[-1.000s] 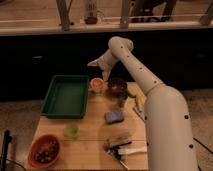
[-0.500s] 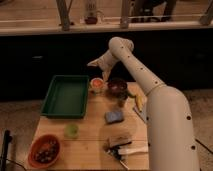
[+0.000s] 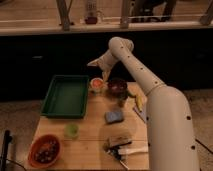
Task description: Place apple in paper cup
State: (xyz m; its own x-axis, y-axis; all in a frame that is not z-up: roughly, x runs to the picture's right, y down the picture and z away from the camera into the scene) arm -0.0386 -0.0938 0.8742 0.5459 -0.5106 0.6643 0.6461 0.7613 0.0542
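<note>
Orange-red apple seemingly sits in paper cup; gripper still hovers just above, state unclear.

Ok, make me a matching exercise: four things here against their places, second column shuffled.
Things: 1 apple; 2 orange bowl; 3 blue sponge; 4 gripper.
Places: A a near corner of the table; B above the paper cup; C in the paper cup's mouth; D the table's middle.
Pairs: 1-C, 2-A, 3-D, 4-B.
</note>
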